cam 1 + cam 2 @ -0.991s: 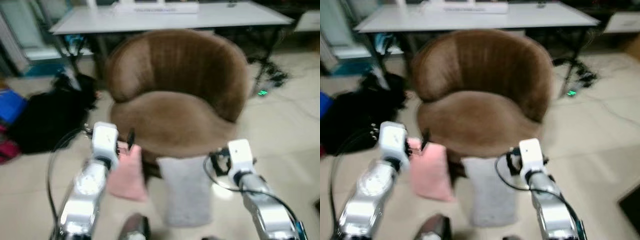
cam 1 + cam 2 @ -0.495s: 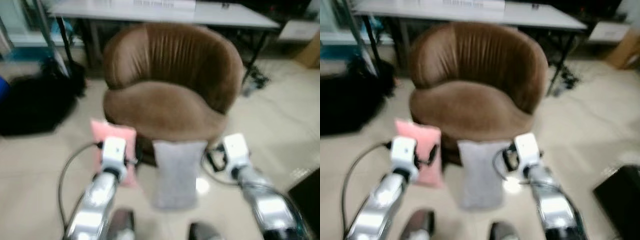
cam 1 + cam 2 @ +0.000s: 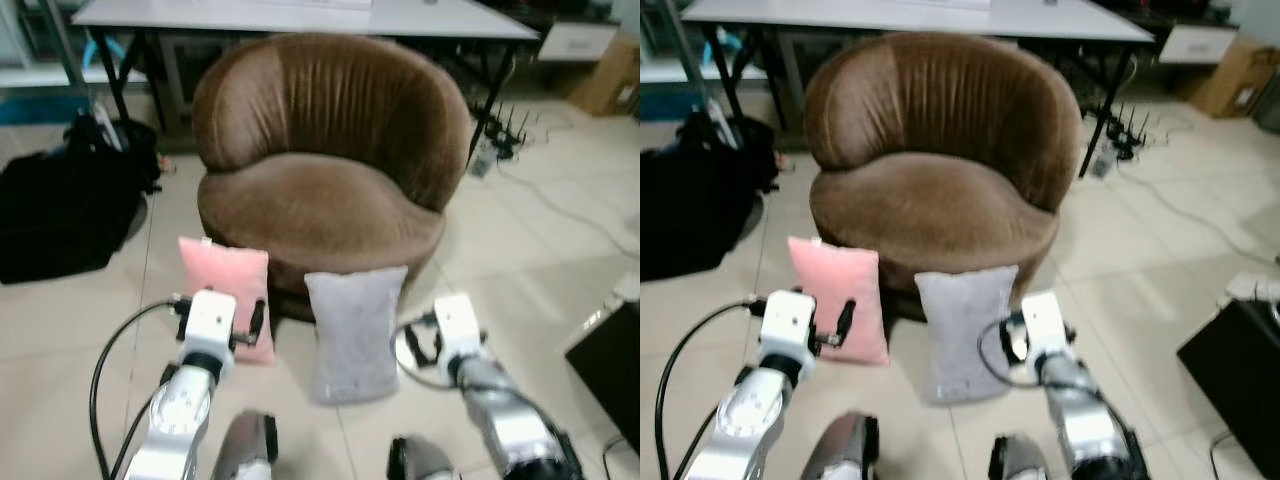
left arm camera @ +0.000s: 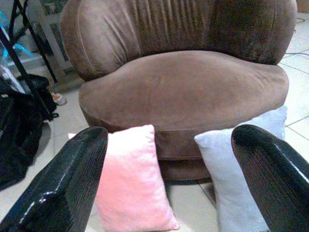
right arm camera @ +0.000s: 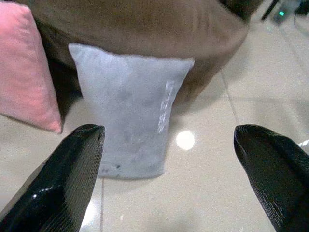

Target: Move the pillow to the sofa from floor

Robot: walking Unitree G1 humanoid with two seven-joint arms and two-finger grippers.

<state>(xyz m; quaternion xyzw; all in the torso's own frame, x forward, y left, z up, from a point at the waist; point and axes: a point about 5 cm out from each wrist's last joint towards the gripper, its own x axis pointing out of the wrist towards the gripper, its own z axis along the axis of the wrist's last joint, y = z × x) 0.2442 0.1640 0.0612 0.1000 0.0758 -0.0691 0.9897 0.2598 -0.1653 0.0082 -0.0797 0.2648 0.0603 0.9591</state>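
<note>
Both arms reach forward and low over the tiled floor (image 3: 520,250). The left gripper (image 4: 169,193) and the right gripper (image 5: 169,179) have their fingers spread wide, holding nothing. Ahead of the right gripper, apart from it, the grey pillow (image 3: 357,333) stands upright on the floor and leans on the brown sofa (image 3: 320,200). A pink pillow (image 3: 226,296) leans just beside it, before the left gripper.

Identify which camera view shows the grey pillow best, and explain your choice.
The right wrist view: the grey pillow appears whole and close, leaning against the brown sofa. Both eye views show it smaller, beside the pink pillow. The left wrist view cuts it off behind a finger.
</note>
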